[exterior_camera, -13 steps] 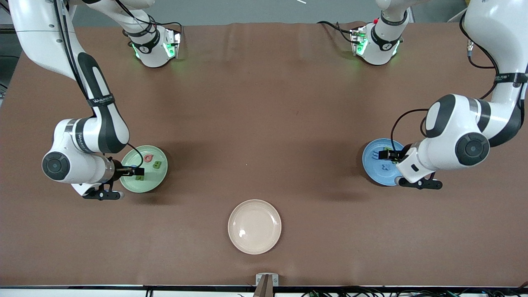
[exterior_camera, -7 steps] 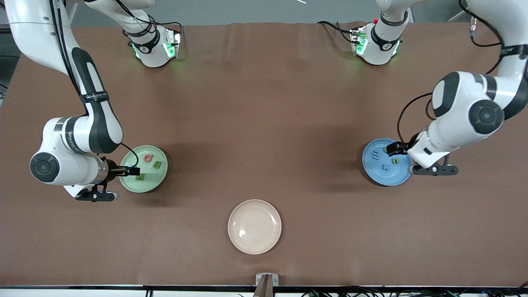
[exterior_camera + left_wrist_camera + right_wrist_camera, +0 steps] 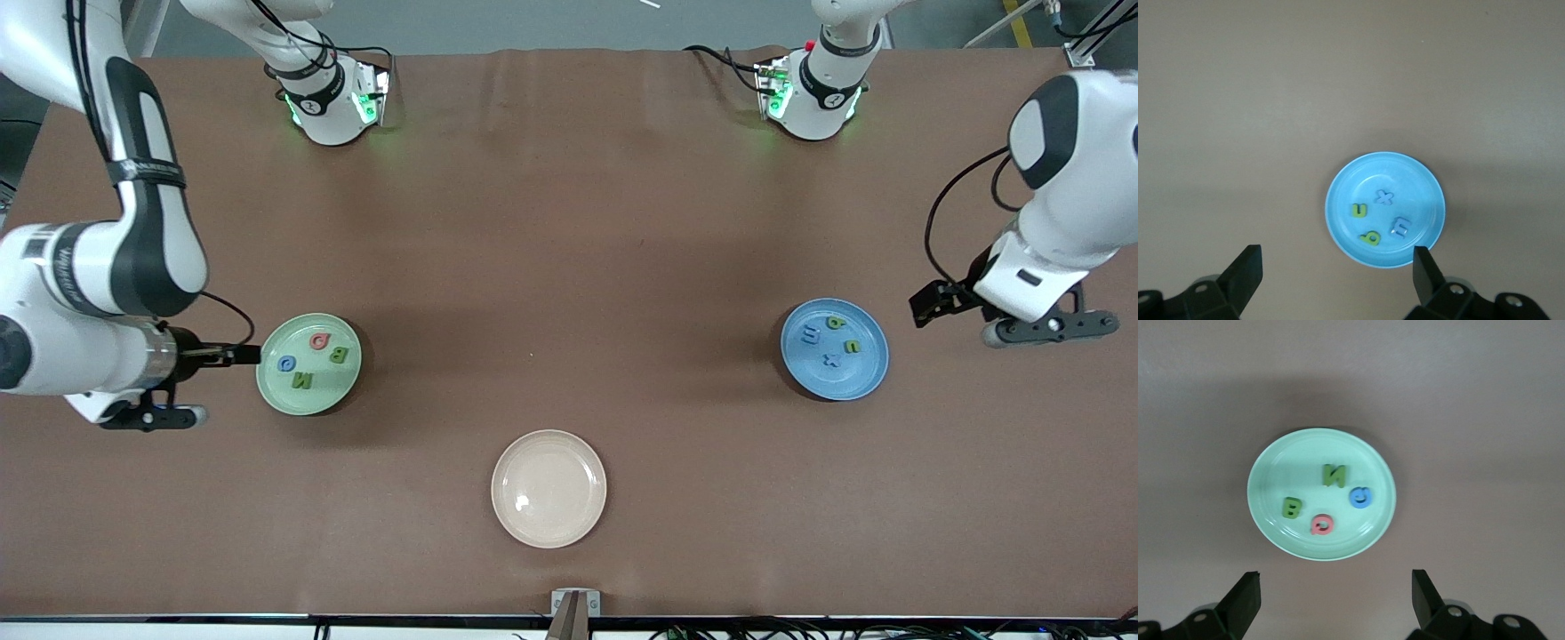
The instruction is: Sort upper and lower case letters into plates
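Pulled back off both plates since a second ago, each arm drawn out toward its own end of the table and lifted clear. Right gripper (image 3: 238,355) spread wide and empty, hanging just off the rim of the mint green plate (image 3: 342,388), touching nothing. Under it and slightly inward toward the table's middle, that plate with four capitals lying loose: green N (image 3: 1334,475), green B (image 3: 1292,508), pink Q (image 3: 1321,524), blue O (image 3: 1361,496). Left gripper (image 3: 929,302) likewise spread wide, nothing held, up over bare brown table (image 3: 569,222) a little outside the blue plate (image 3: 867,373). Blue plate inward from it, toward the table's middle, carrying four small letters: green b (image 3: 1371,237), green letter (image 3: 1359,212) that reads as a u or n, pale blue x (image 3: 1385,197), pale blue m (image 3: 1400,227). Cream plate (image 3: 548,529) sitting alone, well apart from both grippers, midway between them and nearer the front camera.
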Controlling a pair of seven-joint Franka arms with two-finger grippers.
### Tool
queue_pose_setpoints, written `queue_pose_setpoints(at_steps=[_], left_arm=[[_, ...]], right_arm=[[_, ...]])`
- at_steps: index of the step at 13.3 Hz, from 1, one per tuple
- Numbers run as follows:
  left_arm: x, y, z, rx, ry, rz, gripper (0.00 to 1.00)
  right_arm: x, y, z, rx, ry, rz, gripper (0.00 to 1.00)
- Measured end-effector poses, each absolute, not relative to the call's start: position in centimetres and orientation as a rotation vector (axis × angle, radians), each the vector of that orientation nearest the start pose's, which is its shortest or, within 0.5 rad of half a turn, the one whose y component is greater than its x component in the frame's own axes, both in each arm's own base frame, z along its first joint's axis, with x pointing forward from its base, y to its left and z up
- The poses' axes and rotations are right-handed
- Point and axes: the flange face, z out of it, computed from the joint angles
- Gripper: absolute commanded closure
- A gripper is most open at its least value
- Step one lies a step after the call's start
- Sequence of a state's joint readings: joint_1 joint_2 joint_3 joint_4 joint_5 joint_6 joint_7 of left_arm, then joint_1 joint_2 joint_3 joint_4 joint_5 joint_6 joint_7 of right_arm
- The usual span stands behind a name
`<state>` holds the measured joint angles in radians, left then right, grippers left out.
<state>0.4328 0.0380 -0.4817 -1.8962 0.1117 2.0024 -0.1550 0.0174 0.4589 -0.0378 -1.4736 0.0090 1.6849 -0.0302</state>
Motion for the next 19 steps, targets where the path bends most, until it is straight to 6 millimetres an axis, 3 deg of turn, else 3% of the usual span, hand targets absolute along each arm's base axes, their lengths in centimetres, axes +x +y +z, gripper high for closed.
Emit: queue_pose_setpoints(at_steps=[3, 6, 8, 10, 14, 19], left_arm=[[57.3, -0.1, 54.8, -3.113, -0.177, -0.139, 0.01], [56.7, 3.1, 60.5, -3.169, -0.160, -0.143, 0.01], [56.3, 3.2, 62.8, -3.170, -0.152, -0.145, 0.01], [56.2, 2.9, 64.5, -3.168, -0.143, -0.178, 0.01], [55.8, 2.7, 66.7, -3.167, -0.129, -0.210, 0.01], [56.1, 1.6, 66.4, -3.174, -0.095, -0.192, 0.00]], right_arm=[[65.3, -3.9, 43.2, -3.130, 0.010, 0.386, 0.00], [64.9, -4.1, 48.0, -3.144, 0.012, 0.370, 0.00], [65.2, -4.2, 50.4, -3.154, 0.015, 0.312, 0.00], [65.4, -4.3, 51.7, -3.161, 0.018, 0.269, 0.00], [65.5, -4.0, 52.0, -3.159, 0.005, 0.261, 0.00], [65.4, -1.8, 52.3, -3.153, -0.049, 0.266, 0.00]])
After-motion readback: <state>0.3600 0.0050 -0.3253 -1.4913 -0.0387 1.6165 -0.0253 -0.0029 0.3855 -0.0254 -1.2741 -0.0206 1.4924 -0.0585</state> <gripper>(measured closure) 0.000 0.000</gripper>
